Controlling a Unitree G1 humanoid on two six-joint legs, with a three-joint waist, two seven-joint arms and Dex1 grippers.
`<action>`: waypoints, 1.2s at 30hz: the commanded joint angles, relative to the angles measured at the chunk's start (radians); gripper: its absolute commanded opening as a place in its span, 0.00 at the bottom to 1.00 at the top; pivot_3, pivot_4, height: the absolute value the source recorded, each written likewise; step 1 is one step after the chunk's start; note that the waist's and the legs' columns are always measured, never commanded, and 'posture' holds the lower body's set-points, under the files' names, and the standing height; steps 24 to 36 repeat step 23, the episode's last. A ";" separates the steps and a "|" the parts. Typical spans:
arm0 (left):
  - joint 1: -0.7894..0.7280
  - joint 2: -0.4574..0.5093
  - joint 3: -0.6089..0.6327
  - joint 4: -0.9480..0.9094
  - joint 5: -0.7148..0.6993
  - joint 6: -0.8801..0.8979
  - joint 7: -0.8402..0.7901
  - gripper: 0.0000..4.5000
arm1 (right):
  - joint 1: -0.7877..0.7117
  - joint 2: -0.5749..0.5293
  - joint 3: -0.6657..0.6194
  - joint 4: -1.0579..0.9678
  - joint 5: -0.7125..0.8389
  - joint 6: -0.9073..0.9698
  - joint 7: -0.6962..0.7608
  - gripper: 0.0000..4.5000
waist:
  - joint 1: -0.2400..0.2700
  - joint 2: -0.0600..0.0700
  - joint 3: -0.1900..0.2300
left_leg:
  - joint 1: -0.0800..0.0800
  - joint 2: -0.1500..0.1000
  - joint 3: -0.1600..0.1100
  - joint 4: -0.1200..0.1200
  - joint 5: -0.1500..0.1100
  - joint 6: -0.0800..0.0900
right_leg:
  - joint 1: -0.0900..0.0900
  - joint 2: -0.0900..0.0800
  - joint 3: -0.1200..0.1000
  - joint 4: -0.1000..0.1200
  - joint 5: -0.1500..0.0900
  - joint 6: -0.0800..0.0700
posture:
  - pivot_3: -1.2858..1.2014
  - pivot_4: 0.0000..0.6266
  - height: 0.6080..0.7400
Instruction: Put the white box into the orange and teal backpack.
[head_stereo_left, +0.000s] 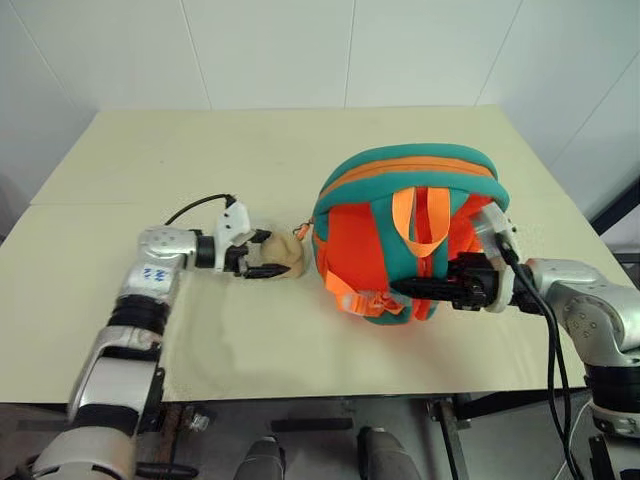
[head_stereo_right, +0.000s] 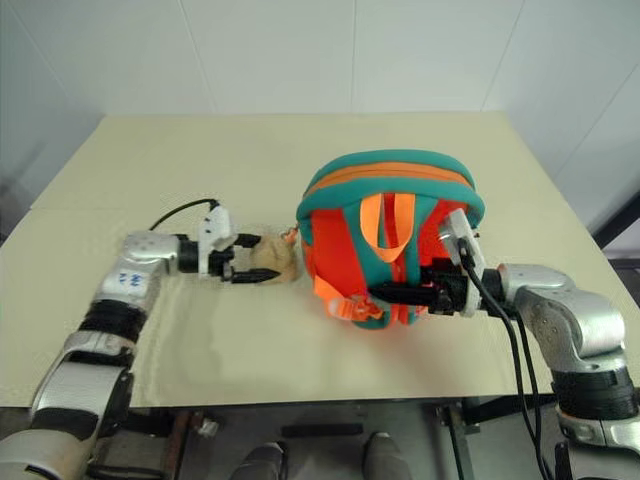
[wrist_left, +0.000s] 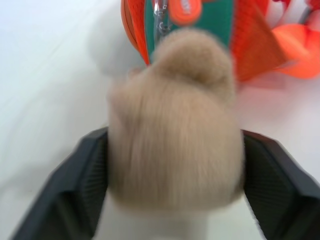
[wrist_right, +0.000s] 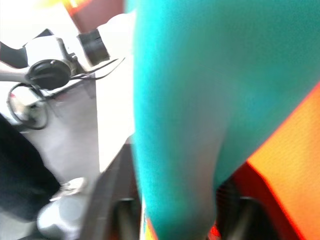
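Note:
The orange and teal backpack (head_stereo_left: 405, 175) stands upright at the middle right of the table, its straps facing me. Its tan plush bear (head_stereo_left: 288, 256) lies on the table at the pack's left side. My left gripper (head_stereo_left: 262, 254) is open, and its fingers (wrist_left: 75, 190) stand on either side of the bear (wrist_left: 175, 135). My right gripper (head_stereo_left: 402, 288) reaches in level from the right at the pack's lower front and is open, with teal fabric (wrist_right: 185, 125) lying between its fingers. The white box is hidden.
The beige table (head_stereo_left: 180, 170) runs wide to the left and behind the pack, up to a white wall. Orange strap loops (head_stereo_left: 365, 302) hang at the pack's lower front. The table's near edge (head_stereo_left: 300, 395) lies just below both arms.

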 joint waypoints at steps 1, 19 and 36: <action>0.103 0.058 0.067 -0.217 -0.070 0.096 0.014 1.00 | 0.073 -0.051 -0.058 -0.088 -0.097 -0.150 -0.018 0.71 | 0.002 0.000 0.000 | 0.000 0.000 0.000 -0.001 0.000 0.000 | 0.000 0.000 0.000 0.000 0.000 0.000 | 0.52 0.24 1.00; 0.307 0.139 0.208 -0.447 -0.220 0.174 0.040 1.00 | 0.283 -0.171 -0.326 0.267 -0.257 -0.514 0.005 1.00 | -0.002 0.000 0.000 | 0.009 0.001 0.004 -0.003 0.001 0.002 | 0.008 -0.001 0.001 -0.008 0.001 -0.003 | 0.52 0.24 1.00; 0.349 0.150 0.224 -0.512 -0.253 0.224 0.059 1.00 | 0.234 -0.160 -0.300 0.315 -0.276 -0.559 -0.029 1.00 | -0.003 0.000 0.000 | 0.011 0.002 0.005 -0.007 0.001 0.002 | 0.008 0.000 0.001 -0.008 0.001 -0.004 | 0.52 0.24 1.00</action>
